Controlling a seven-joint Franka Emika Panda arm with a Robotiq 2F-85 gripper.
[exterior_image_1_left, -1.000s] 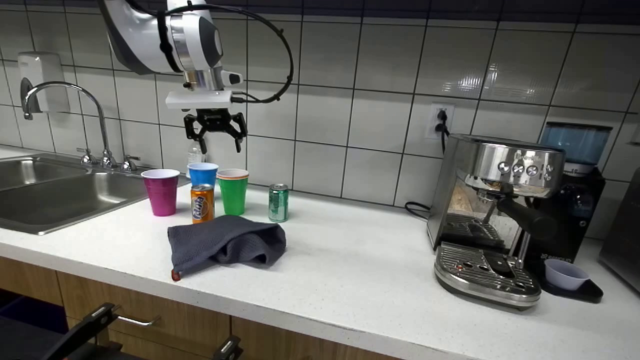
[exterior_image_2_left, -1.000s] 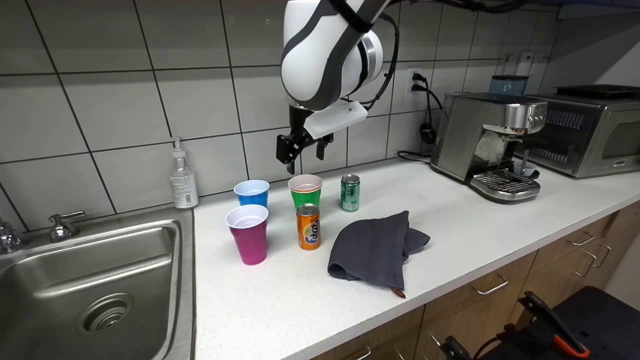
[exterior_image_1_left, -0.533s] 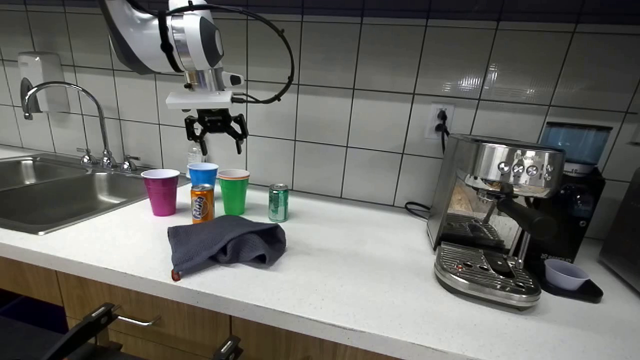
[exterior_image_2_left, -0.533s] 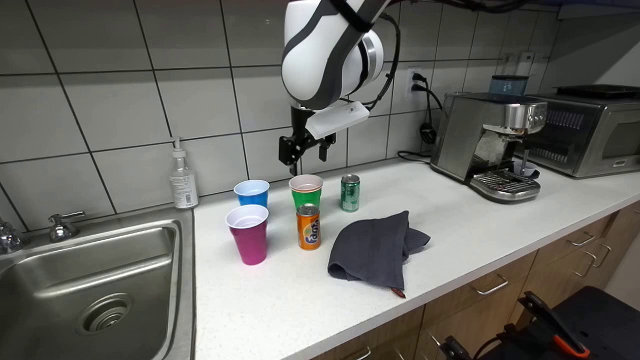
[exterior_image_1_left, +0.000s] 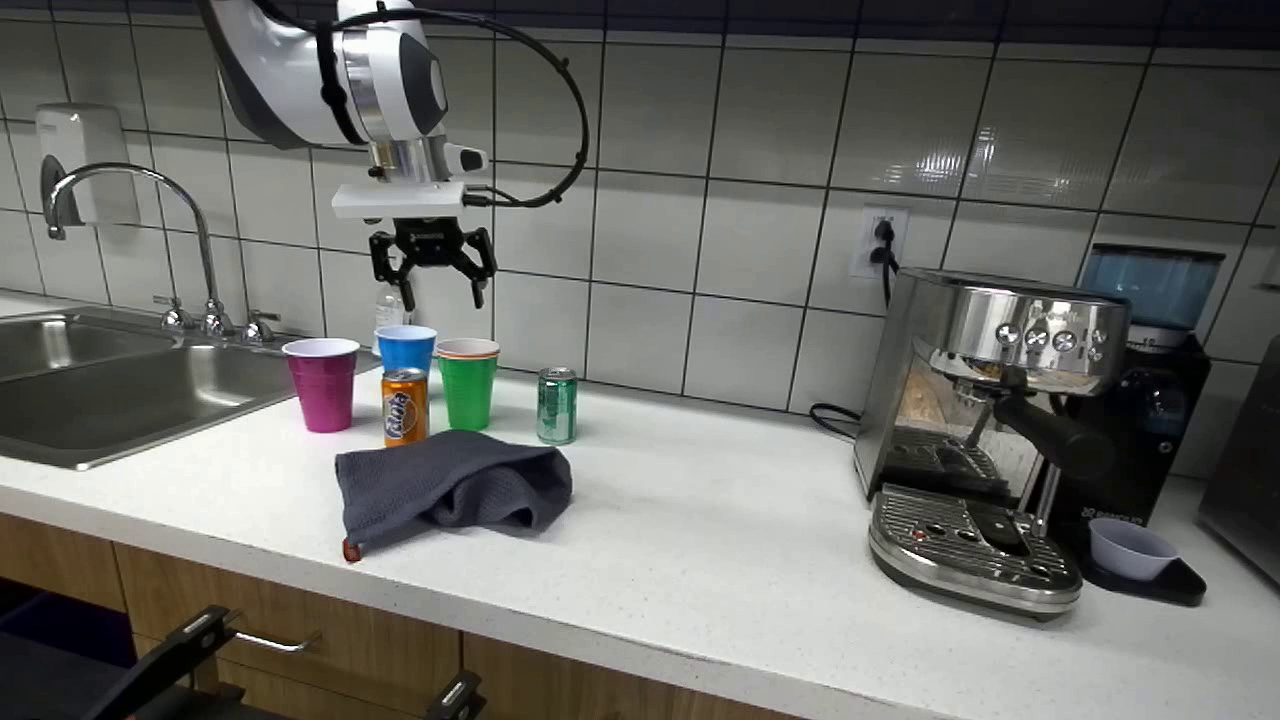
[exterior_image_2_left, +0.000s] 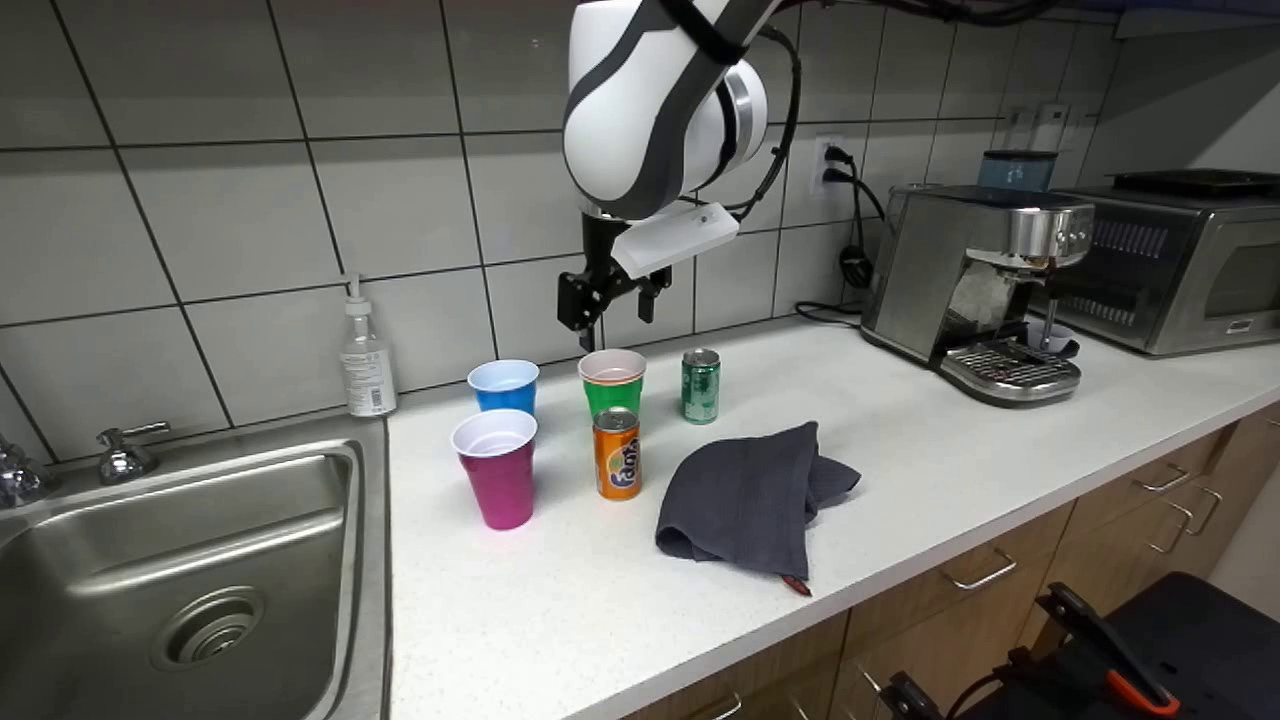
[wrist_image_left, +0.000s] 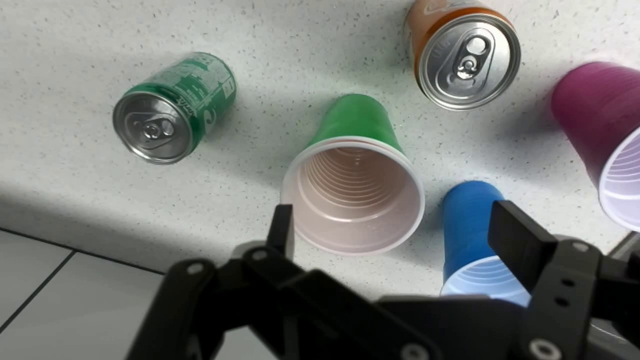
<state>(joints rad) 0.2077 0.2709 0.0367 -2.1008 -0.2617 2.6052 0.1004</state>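
My black gripper (exterior_image_1_left: 442, 300) (exterior_image_2_left: 616, 328) (wrist_image_left: 392, 212) is open and empty, pointing down above and behind the green cup (exterior_image_1_left: 466, 395) (exterior_image_2_left: 610, 398) (wrist_image_left: 357, 117). This cup stands upright with a pale, orange-rimmed cup nested inside. In the wrist view one finger is beside its rim; I cannot tell if they touch. The other finger overlaps the blue cup (exterior_image_1_left: 405, 350) (exterior_image_2_left: 505, 390) (wrist_image_left: 467, 220). A magenta cup (exterior_image_1_left: 323, 390) (exterior_image_2_left: 500, 485) (wrist_image_left: 595, 110), an orange Fanta can (exterior_image_1_left: 405, 410) (exterior_image_2_left: 617, 460) (wrist_image_left: 467, 62) and a green can (exterior_image_1_left: 557, 405) (exterior_image_2_left: 700, 387) (wrist_image_left: 175, 107) stand nearby.
A crumpled dark cloth (exterior_image_1_left: 450, 490) (exterior_image_2_left: 745, 500) lies near the counter's front edge, a red tip showing underneath. A sink (exterior_image_1_left: 200, 390) (exterior_image_2_left: 365, 560), soap bottle (exterior_image_2_left: 367, 370), espresso machine (exterior_image_1_left: 1000, 400) (exterior_image_2_left: 985, 290) and microwave (exterior_image_2_left: 1160, 270) stand around. The tiled wall (exterior_image_1_left: 640, 330) is close behind.
Over the first half second my gripper shifts very slightly right in both exterior views, and the green cup seems to shift right by a similar tiny amount. Since then nothing visibly moves.
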